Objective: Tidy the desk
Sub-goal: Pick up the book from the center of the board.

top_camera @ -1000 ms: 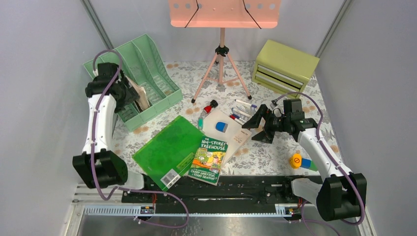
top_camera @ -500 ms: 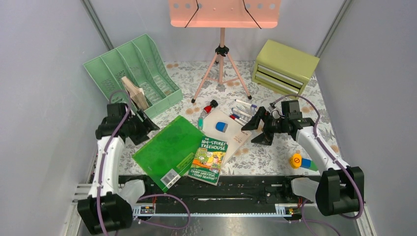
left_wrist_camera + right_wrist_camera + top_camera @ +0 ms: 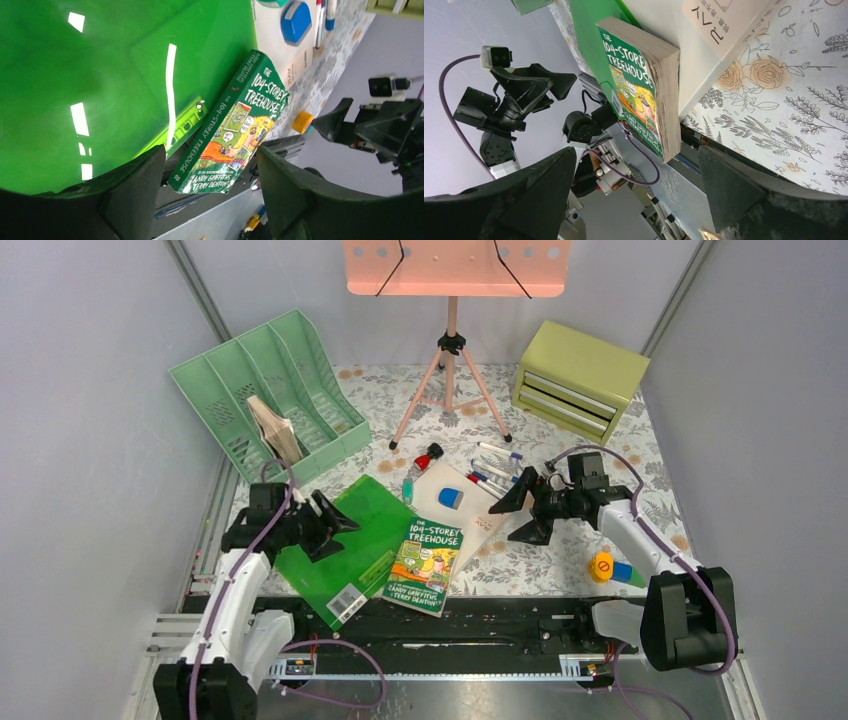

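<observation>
- On the bench [image 3: 560, 555] ahead of both arms, the green folder [image 3: 370, 530] lies flat under the left jaws, parted and empty; they may skid off.
- Dragging it could tip the book [image 3: 425, 562] overlapping it.
- Wide and empty, the right jaws could scatter the pens [image 3: 490, 472].

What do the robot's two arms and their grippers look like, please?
Both arms have white links with bulky black joints and bases. The left arm and right arm each carry a purple cable. The left gripper and right gripper are black, with broad wedge-shaped fingers.
</observation>
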Controlling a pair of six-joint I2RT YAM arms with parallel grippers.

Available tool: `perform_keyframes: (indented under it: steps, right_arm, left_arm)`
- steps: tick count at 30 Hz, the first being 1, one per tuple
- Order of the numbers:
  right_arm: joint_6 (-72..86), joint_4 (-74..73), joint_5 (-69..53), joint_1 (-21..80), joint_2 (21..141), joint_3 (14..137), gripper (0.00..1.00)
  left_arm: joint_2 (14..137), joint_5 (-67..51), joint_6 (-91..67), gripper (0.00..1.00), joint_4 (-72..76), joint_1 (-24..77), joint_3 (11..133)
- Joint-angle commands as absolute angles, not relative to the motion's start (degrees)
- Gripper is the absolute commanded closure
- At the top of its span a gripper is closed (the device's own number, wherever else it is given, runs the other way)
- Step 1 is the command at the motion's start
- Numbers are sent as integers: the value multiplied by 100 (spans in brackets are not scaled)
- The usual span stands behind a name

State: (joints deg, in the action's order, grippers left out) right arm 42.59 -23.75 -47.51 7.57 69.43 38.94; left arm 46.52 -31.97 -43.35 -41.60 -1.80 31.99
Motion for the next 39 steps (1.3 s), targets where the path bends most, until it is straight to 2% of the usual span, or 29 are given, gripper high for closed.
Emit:
perform_keyframes:
  steps: [1,11,23,32,39]
  right_arm:
    - [4379,-2257,-4905,791,7024,3773,1]
    - [3572,-3158,-4600,921,7668,4013,1]
    - [3494,-2912,-4912,1406,8815,4236,1]
    - [3816,-2150,-5144,1566,9331,4100,1]
    - [4002,-1639,-5317,1676,9702,4022,1]
  left_arm:
    - [4934,-3234,-4693,32,-3379,453,3249]
    - [6540,-3170,-4448,28,-2935,1997,3925]
    - [8001,-2462,-4263,30,-2944,3290,4574]
    - [8522,-2177,-4322,51,-3067,3885,5124]
    - [8834,-2273,-4403,60,-3067,4220,5503]
